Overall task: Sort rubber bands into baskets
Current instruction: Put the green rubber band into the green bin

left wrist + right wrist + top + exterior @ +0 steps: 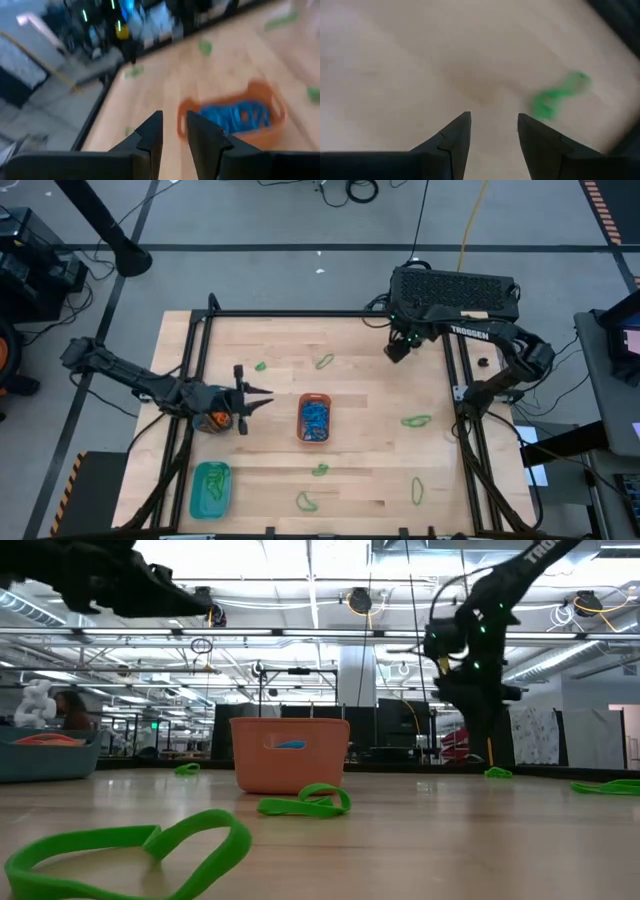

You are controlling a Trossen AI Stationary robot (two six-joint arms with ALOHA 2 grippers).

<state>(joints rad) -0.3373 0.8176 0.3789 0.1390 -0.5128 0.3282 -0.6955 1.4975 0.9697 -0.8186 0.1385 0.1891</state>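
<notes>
Green band (pixel 140 845) foremost; orange basket (pixel 315 419) holds blue bands (pixel 316 420); both end effectors agape, empty.

Between my left claw (pixel 262 399) and the orange basket (pixel 315 419) at frame centre, bare bench (pixel 370 380) lies open. Right of that basket, only scattered green bands (pixel 416 421) obstruct.

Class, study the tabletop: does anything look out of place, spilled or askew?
Green rubber bands lie scattered loose across the wooden table, outside any basket. The orange basket holds blue bands and sits squarely; the teal basket sits near the left front corner. Nothing looks damaged or tipped.
</notes>
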